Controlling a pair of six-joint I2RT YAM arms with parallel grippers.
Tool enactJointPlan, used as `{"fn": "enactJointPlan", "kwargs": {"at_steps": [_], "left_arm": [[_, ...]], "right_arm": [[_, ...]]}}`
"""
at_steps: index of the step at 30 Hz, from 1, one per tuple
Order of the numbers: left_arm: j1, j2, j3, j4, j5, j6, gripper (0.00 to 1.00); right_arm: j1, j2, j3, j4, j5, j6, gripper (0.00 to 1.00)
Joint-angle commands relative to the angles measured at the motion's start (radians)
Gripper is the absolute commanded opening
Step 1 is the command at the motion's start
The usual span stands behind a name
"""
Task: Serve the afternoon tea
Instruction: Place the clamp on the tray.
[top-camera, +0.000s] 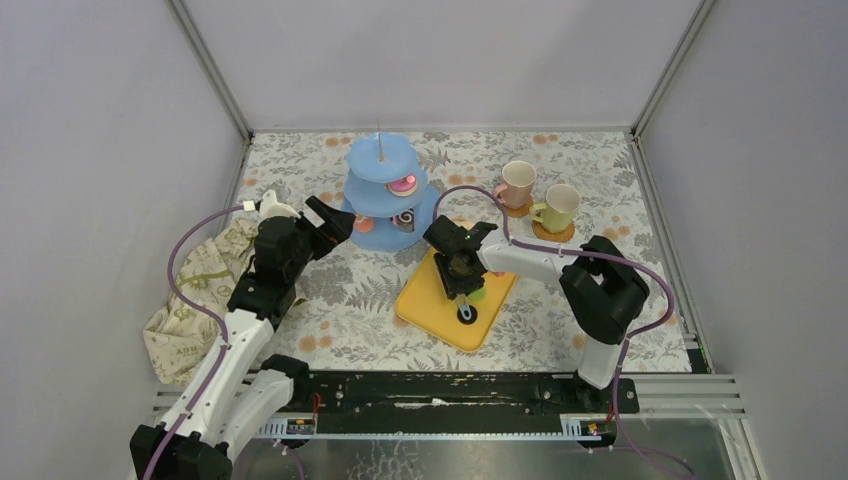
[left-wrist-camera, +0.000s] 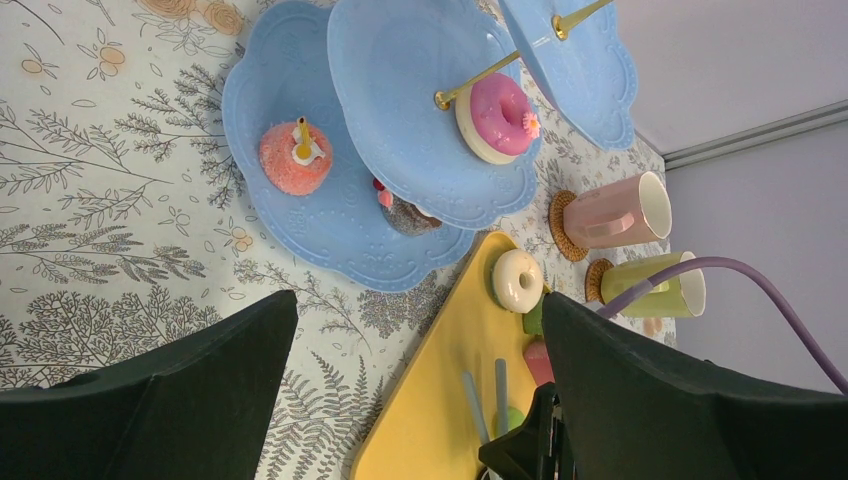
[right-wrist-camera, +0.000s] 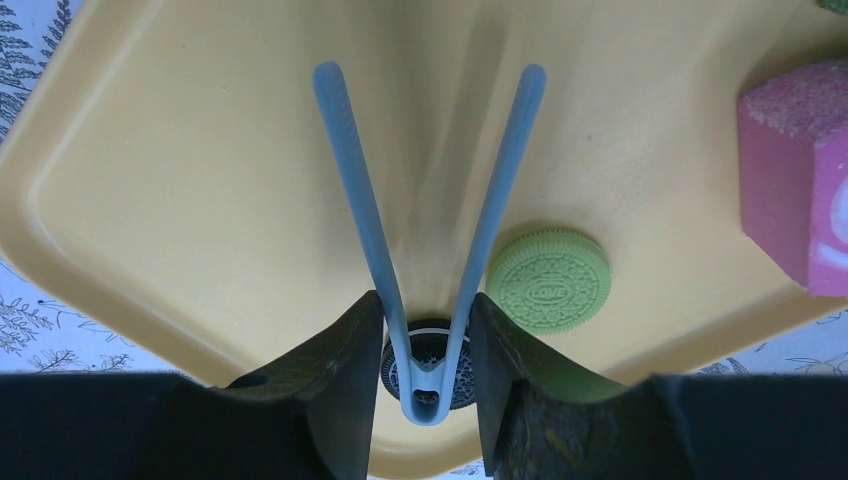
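My right gripper (right-wrist-camera: 425, 310) is over the yellow tray (right-wrist-camera: 200, 180), opening around the hinge end of blue-grey tongs (right-wrist-camera: 360, 190), whose arms spread apart. A black cookie (right-wrist-camera: 462, 378) lies under the hinge, with a green cookie (right-wrist-camera: 548, 279) and a pink block (right-wrist-camera: 800, 170) beside it. The light-blue three-tier stand (top-camera: 385, 195) carries a pink donut (left-wrist-camera: 497, 115), an orange pastry (left-wrist-camera: 295, 157) and a brown one (left-wrist-camera: 405, 213). A white donut (left-wrist-camera: 517, 280) sits on the tray. My left gripper (top-camera: 330, 222) hangs open and empty, left of the stand.
The pink mug (top-camera: 517, 184) and the pale green mug (top-camera: 558, 207) stand on woven coasters at the back right. A beige cloth (top-camera: 195, 290) is bunched at the table's left edge. The right arm's purple cable (left-wrist-camera: 740, 275) arches over the mugs.
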Motion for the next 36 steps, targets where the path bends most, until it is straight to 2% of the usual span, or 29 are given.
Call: {"fn": "enactJointPlan", "kwargs": {"at_steps": [1,21,29,36], "left_arm": [[0.001,-0.002,0.017,0.038,0.007,0.012,1.00],[0.002,-0.001,0.015,0.036,0.003,0.015,1.00],[0.002,0.000,0.018,0.030,-0.003,0.019,1.00],[0.002,-0.001,0.024,0.022,-0.021,0.020,1.00]], "right_arm": [[0.008,-0.007,0.036,0.022,0.025,-0.024,0.44],[0.007,-0.040,0.029,0.044,0.037,-0.031,0.51],[0.029,-0.158,-0.006,0.090,0.063,-0.035,0.54],[0.084,-0.317,-0.067,0.135,0.220,-0.047,0.55]]}}
